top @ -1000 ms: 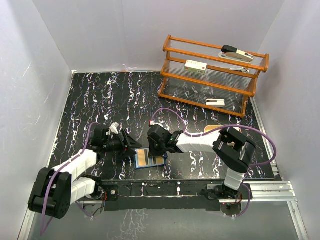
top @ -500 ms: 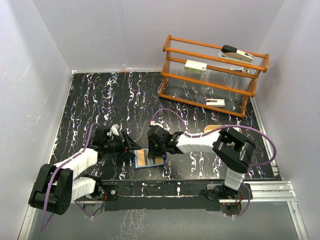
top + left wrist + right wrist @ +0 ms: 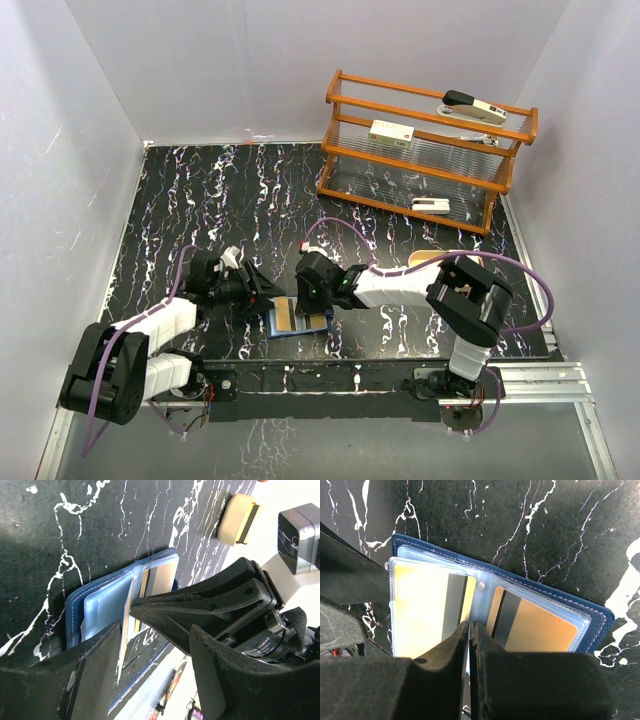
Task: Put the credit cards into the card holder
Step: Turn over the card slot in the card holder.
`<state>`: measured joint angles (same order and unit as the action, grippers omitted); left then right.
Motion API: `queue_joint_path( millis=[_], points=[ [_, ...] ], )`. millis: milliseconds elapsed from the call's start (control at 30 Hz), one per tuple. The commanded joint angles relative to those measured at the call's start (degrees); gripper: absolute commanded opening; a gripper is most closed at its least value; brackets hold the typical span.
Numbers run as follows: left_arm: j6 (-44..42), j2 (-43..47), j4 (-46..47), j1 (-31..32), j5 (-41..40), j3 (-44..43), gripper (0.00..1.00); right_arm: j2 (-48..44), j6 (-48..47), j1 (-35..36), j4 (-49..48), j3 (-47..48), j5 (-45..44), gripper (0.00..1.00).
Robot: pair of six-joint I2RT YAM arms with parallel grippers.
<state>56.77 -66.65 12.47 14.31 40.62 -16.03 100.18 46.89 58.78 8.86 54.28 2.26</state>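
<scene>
The card holder [image 3: 299, 319] lies open near the table's front edge, navy outside [image 3: 598, 620], with clear sleeves inside. Two tan-orange credit cards with black stripes sit in the sleeves, one on the left [image 3: 420, 610] and one on the right [image 3: 540, 625]. My right gripper [image 3: 470, 624] is shut, its tips down on the sleeves' middle seam. My left gripper [image 3: 155, 650] stands open at the holder's [image 3: 75, 615] left side. A thin pale leaf [image 3: 126, 630] stands edge-on between its fingers, close to the left one. Whether that leaf is a card or a sleeve I cannot tell.
A wooden rack [image 3: 425, 150] with white block-shaped devices stands at the back right. A beige tray [image 3: 424, 258] lies behind the right arm and also shows in the left wrist view [image 3: 239, 512]. The table's front edge runs just below the holder.
My left gripper has edged right toward the holder and its jaws have narrowed a little. The right gripper stays shut on the holder's middle.
</scene>
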Motion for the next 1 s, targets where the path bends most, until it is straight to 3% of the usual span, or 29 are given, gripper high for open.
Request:
queue_joint_path(
  millis=[0, 233, 500, 667, 967],
  points=[
    [2.15, -0.49, 2.8, 0.59, 4.03, -0.84, 0.54, 1.11, -0.53, 0.62, 1.26, -2.44, -2.44, 0.05],
    [7.24, 1.64, 8.37, 2.37, 4.22, -0.52, 0.6, -1.58, -0.96, 0.81, -0.5, -2.49, -3.96, 0.05],
    [8.38, -0.83, 10.4, 5.73, 1.87, -2.16, 0.62, -4.88, -2.65, 0.81, -0.07, -3.38, -6.67, 0.15],
    [8.11, -2.51, 10.01, 9.86, -1.73, -3.99, 0.63, -6.56, -4.74, 0.35, 5.43, -2.21, -11.69, 0.22],
    [9.43, -8.2, 14.13, 16.46, -6.21, -4.72, 0.63, -16.75, -4.19, -0.42, 6.11, -7.64, -16.12, 0.3]
  ],
)
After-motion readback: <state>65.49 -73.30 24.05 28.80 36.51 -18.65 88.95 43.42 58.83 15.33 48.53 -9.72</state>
